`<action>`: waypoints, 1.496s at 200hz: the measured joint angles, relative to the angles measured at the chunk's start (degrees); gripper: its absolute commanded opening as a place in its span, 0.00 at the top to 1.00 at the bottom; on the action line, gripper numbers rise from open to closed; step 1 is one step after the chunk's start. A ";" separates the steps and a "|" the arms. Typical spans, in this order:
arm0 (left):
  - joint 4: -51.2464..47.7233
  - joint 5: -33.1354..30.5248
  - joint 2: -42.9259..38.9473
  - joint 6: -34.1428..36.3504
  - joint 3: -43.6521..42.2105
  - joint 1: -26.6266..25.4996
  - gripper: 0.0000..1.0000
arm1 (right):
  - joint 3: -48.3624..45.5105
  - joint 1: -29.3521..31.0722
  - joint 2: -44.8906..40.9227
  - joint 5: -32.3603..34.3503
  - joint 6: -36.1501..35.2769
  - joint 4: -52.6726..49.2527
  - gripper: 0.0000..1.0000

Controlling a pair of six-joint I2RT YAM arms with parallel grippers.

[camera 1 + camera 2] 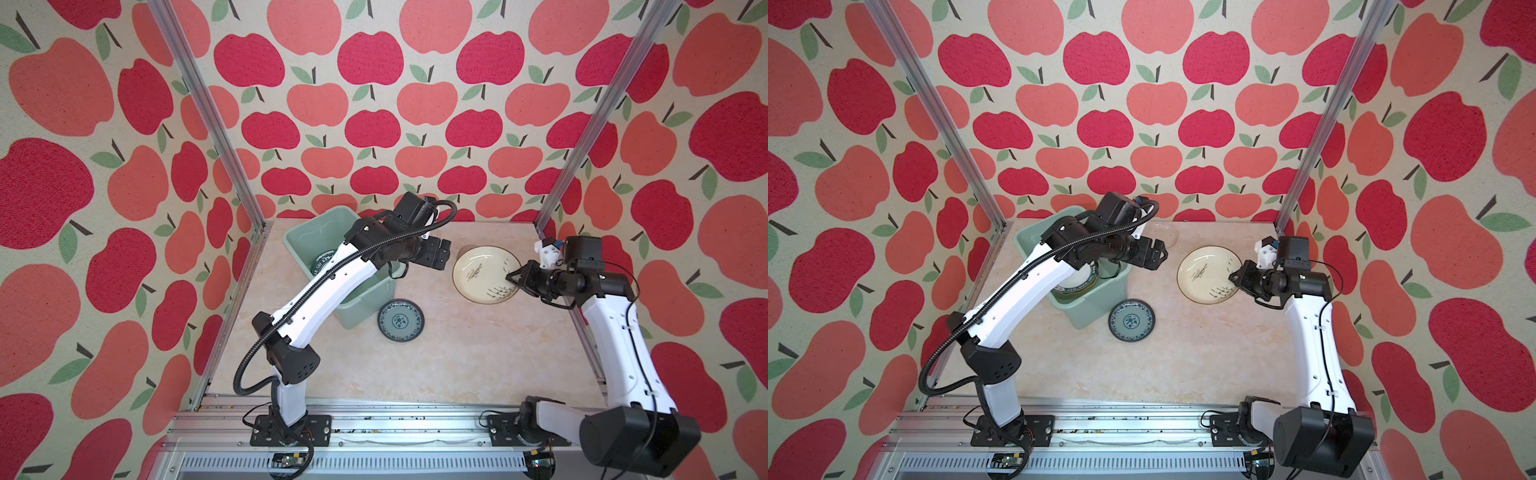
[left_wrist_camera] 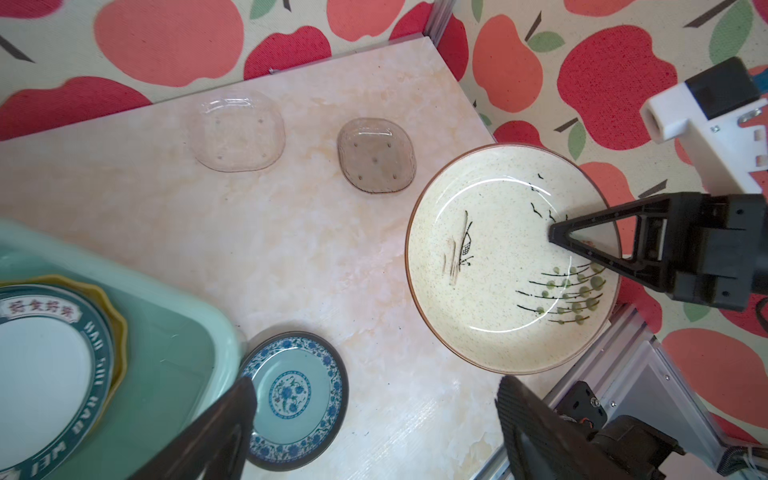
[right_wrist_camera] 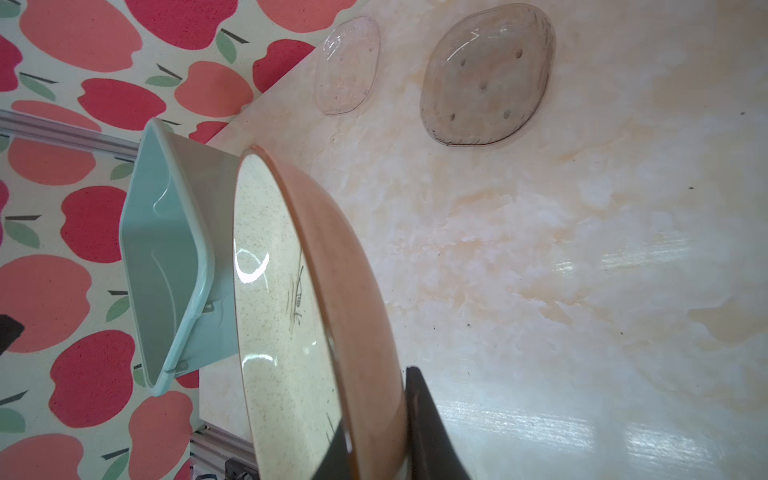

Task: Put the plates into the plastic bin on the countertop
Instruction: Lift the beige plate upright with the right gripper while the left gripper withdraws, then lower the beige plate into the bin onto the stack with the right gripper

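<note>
The left hand [image 2: 374, 428] stands wide, with nothing between its two dark fingers [image 2: 524, 419], and hangs just past the rim of the mint-green plastic bin [image 1: 316, 237] on the side towards the middle of the counter [image 1: 457, 353]. The bin sits at the back left of the counter. Inside it a white plate [image 2: 41, 365] with a dark lettered rim lies on top of a yellow scalloped plate [image 2: 118, 316]. A teal patterned plate [image 1: 400, 320] lies flat on the counter just beside the bin's near corner, and the left wrist view shows it directly below the open fingers. The right hand [image 1: 510, 277] is closed narrowly on the rim of the cream speckled plate [image 1: 484, 274], which bears a small boat and green-dotted branches and lies right of the bin, well apart from it. I cannot tell whether this plate rests on the counter or is raised. At the far edge of the counter a clear glass dish [image 2: 237, 131] and a smoky glass dish [image 2: 376, 156] lie side by side without touching, and the smoky one is nearer the cream plate.
</note>
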 measured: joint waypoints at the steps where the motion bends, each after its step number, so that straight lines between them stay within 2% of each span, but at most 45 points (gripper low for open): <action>1: -0.04 -0.20 -0.48 0.20 -0.37 0.11 0.07 | 0.09 0.20 0.00 0.02 0.17 0.00 0.96; 23: -0.26 -3.04 -8.90 1.27 -7.52 2.56 0.06 | 3.63 7.19 0.61 1.51 5.20 0.07 0.96; 51: 1.20 -5.27 -21.51 1.16 -20.33 8.13 0.02 | 9.62 16.74 4.20 6.03 11.37 0.28 0.96; 93: 3.10 -6.99 -37.24 -0.68 -34.25 15.50 0.02 | 21.94 29.51 15.19 14.27 18.88 1.36 0.97; 132: 3.96 -7.63 -46.14 -3.45 -42.27 18.58 0.01 | 32.83 37.94 26.16 21.86 25.77 2.34 0.99; 185: 3.89 -8.63 -50.64 -4.22 -46.36 22.56 0.00 | 43.21 46.66 39.39 33.75 36.96 4.24 0.99; 246: 5.44 -7.61 -52.17 -3.21 -47.30 26.32 0.01 | 75.17 51.21 64.74 39.67 40.09 -0.66 1.00; 299: 8.04 -3.93 -50.95 -3.80 -47.34 27.10 0.01 | 77.13 52.24 72.30 41.31 41.07 -0.70 1.00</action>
